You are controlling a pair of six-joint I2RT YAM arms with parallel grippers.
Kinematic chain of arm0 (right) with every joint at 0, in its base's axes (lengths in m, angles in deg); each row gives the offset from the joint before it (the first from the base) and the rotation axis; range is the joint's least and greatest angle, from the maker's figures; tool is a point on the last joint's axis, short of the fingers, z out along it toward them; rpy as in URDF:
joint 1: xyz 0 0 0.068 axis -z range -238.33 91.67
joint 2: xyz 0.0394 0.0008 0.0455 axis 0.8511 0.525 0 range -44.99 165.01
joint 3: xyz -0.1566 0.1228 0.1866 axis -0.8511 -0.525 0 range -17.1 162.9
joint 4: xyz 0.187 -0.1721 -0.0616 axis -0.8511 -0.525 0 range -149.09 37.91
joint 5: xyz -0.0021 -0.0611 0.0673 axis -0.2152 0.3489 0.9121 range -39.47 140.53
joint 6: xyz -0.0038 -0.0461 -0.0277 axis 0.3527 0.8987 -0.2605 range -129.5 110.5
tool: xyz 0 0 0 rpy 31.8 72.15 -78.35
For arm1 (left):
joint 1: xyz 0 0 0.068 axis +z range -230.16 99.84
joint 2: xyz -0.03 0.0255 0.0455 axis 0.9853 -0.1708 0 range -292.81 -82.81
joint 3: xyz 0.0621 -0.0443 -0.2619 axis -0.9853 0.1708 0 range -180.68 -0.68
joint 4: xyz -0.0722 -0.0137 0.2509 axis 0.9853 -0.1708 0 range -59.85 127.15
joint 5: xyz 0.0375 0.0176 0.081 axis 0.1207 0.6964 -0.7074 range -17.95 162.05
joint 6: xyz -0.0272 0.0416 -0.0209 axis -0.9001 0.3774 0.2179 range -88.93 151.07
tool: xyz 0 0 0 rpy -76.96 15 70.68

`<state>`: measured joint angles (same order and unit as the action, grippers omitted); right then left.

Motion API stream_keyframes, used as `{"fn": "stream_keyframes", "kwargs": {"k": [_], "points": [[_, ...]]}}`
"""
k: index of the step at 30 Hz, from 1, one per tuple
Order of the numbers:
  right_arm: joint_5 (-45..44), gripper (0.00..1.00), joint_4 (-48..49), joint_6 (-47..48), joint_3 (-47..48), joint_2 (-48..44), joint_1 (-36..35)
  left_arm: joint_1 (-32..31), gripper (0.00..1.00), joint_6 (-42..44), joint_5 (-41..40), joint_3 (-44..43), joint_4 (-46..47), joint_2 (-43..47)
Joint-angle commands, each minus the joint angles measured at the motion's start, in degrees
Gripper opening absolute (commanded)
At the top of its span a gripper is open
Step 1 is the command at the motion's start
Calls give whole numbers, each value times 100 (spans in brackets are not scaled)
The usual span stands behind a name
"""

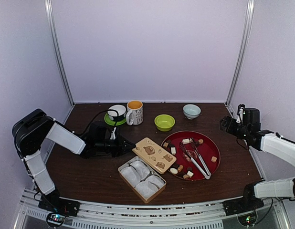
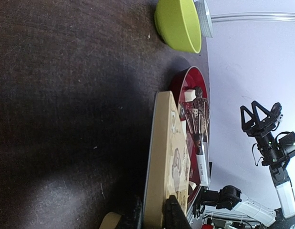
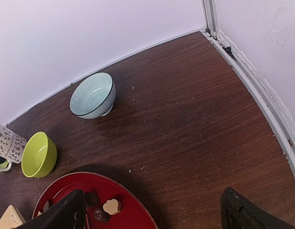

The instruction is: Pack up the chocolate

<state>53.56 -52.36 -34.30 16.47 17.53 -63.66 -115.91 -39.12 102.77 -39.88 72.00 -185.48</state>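
Several chocolates [image 1: 186, 141] in cream, tan and dark brown lie on a red plate [image 1: 207, 143], with silver tongs [image 1: 197, 160] lying across them. An open tan box [image 1: 121, 171] with white paper liners [image 1: 138, 169] sits left of the plate. My left gripper [image 1: 130, 145] is shut on the near end of the box's tan bear-print lid [image 1: 154, 153], seen edge-on in the left wrist view [image 2: 163, 157] between my fingers [image 2: 175, 213]. My right gripper [image 1: 228, 125] is open and empty, above the table at the far right. Its view shows a cream chocolate [image 3: 111, 206] on the plate's edge [image 3: 138, 214].
At the back stand a black-and-white cup [image 1: 117, 112] on a green saucer, a patterned mug [image 1: 134, 112], a green bowl [image 1: 164, 122] and a blue-white bowl [image 1: 191, 111]. The side walls and metal frame posts close in the table.
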Motion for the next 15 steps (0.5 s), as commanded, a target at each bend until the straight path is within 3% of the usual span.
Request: {"fn": "stream_keyframes", "kwargs": {"k": [1,15], "points": [[66,98,71,49,113,18,31,-30,5,40,101,-112,107,315],[119,98,41,45,205,54,26,10,0,347,217,-495,-651,1125]]}}
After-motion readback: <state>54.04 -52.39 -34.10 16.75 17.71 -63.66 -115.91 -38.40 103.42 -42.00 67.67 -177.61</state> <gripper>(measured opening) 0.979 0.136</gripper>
